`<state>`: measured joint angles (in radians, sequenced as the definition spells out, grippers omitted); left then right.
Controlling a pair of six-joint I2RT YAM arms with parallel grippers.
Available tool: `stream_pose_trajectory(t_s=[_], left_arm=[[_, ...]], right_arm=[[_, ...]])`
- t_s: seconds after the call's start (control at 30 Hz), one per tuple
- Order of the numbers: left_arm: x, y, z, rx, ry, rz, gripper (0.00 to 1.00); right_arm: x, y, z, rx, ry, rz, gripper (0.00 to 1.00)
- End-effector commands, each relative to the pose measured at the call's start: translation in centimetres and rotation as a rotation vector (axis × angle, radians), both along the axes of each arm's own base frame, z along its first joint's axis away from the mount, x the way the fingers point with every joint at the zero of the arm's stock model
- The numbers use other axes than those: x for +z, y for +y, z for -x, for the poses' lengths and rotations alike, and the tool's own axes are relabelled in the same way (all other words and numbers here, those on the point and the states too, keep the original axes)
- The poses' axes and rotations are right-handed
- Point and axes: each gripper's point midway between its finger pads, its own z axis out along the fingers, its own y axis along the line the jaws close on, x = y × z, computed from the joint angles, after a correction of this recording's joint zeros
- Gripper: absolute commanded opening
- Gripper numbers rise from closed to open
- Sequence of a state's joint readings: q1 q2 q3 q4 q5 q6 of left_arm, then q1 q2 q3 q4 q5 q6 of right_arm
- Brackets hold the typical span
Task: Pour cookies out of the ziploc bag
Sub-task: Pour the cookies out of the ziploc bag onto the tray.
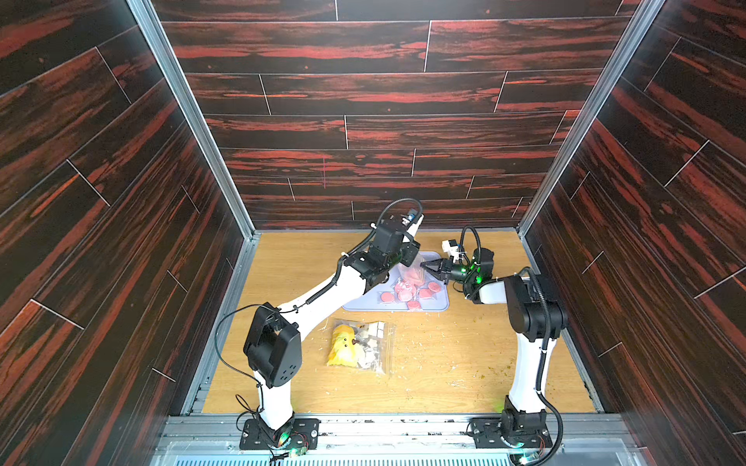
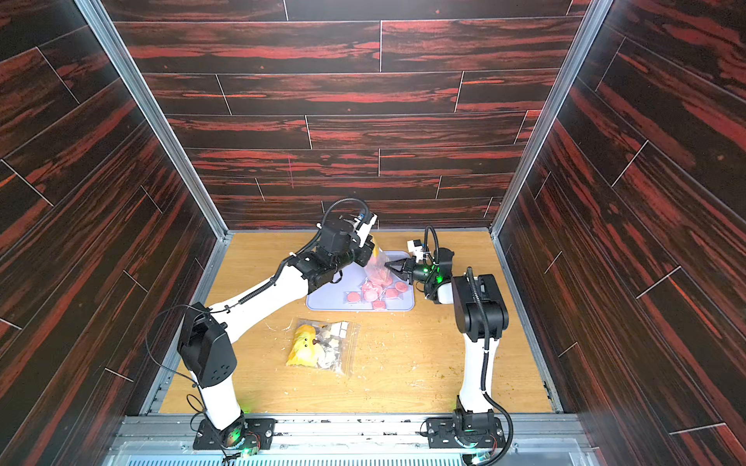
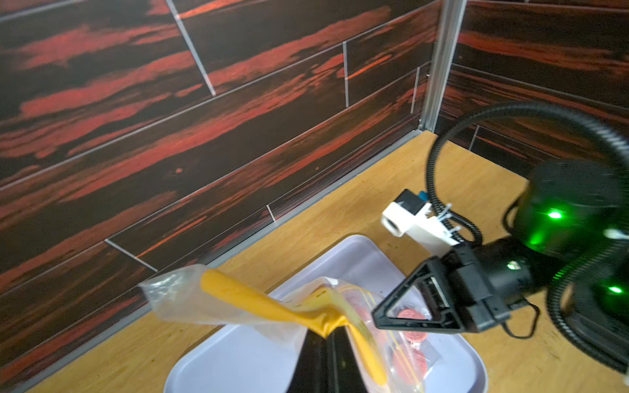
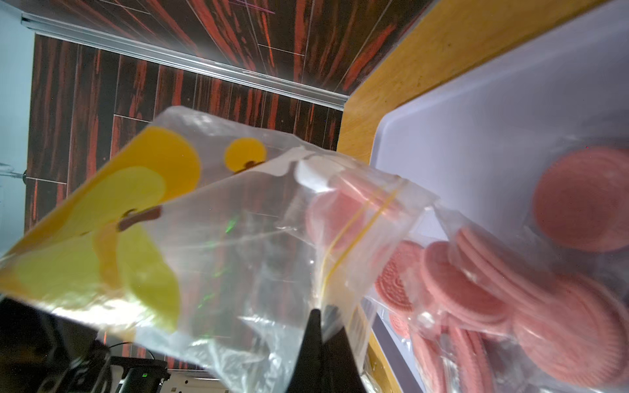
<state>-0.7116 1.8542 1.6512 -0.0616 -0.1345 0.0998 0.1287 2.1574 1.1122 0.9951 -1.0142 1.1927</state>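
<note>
- Wooden table [image 1: 464, 363] inside dark red plank walls [image 1: 363, 133].
- The left gripper [image 3: 326, 333] is clenched on the ziploc bag [image 1: 412, 269], tilted above the tray [image 1: 363, 300].
- The right gripper [image 1: 423, 265] pinches the bag's mouth.
- Pink cookies [image 1: 407, 292] lie on the tray, more inside the bag.

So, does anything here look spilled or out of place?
Yes. Pale flakes and greenish specks litter the wooden tabletop on the near side of the lavender plastic tray: loose debris. No pink round cookies lie outside the tray; the clear zip bag hangs tilted over it.
</note>
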Motion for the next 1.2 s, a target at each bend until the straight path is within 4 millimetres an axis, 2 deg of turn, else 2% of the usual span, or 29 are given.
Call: stream_pose_trajectory(t_s=[0.0,0.3,0.63,1.17], left_arm=[[2.5,0.0,1.1,-0.008,-0.06,-0.027,0.0],[1.7,-1.1,2.1,-0.019,-0.077,-0.097,0.0],[1.7,-2.4,3.1,-0.026,-0.127,-0.166,0.0],[1.2,-2.7,3.6,-0.017,-0.15,-0.221,0.0]], right_arm=[[-1.6,0.2,0.3,0.015,0.002,-0.004,0.04],[-2.1,0.2,0.8,0.026,0.004,-0.012,0.04],[-1.2,0.1,1.1,0.032,-0.028,-0.04,0.04],[-2.0,-0.5,1.4,0.016,-0.009,-0.03,0.05]])
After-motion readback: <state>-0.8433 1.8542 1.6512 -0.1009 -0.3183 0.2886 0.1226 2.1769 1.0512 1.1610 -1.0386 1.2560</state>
